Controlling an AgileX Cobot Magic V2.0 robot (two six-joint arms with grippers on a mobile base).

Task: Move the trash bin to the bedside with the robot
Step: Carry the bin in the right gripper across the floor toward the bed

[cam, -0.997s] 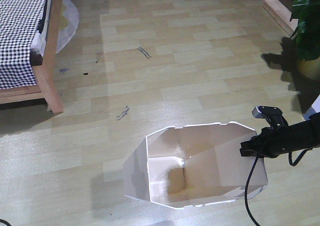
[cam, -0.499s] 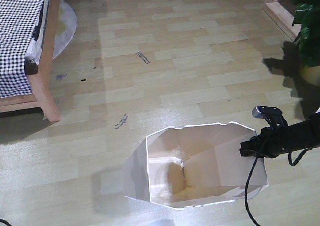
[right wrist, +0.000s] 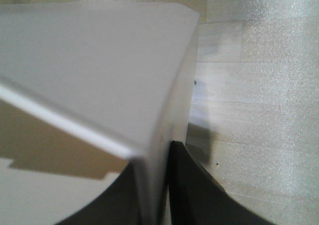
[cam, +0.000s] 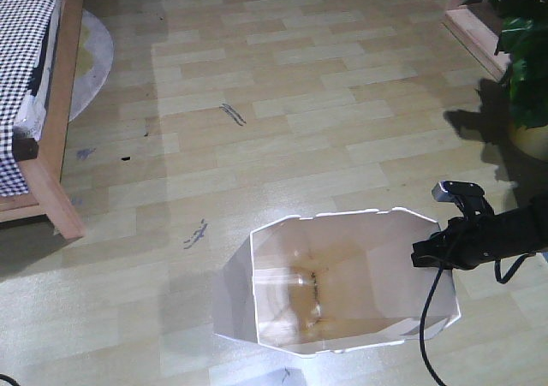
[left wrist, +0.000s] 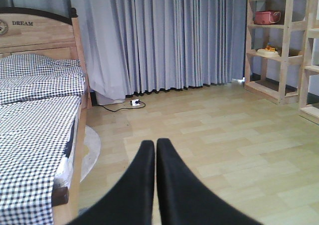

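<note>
Your white trash bin (cam: 342, 288) is held up off the floor (cam: 300, 129), well apart from the bed (cam: 21, 61). Your right gripper (cam: 425, 253) pinches its thin wall. Your left gripper (left wrist: 155, 152) is closed, holding nothing. The headboard (left wrist: 40, 35) says DREAM.

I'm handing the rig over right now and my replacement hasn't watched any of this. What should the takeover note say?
Left hand: shut, holding nothing.
Right hand: shut on the right-side wall of the trash bin, at its rim.
Trash bin: upright, mouth up, close in front of the base. A stretch of bare floor separates it from the bed at the far left of the front view.
Done: bin gripped.
Left: bring the bin beside the bed, then release it.
</note>
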